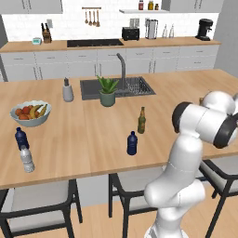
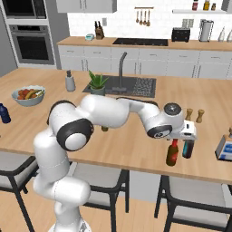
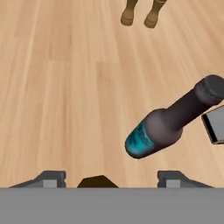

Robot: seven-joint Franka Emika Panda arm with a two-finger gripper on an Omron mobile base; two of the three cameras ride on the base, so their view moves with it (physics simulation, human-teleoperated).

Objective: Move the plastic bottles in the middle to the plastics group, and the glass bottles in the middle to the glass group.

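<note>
On the tabletop, left to right: the plastics group at the far left; a blue plastic bottle and green glass bottle wait mid-table; my jaws, spread wide, hang over the brown bottle beside the dark glass bottle.

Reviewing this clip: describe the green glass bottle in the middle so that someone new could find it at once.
On the long wooden island, look in front of the sink and potted plant. The olive-green bottle stands there upright, slim, with a yellowish label; the dark blue plastic bottle beside it is shorter, with rounded shoulders.
</note>
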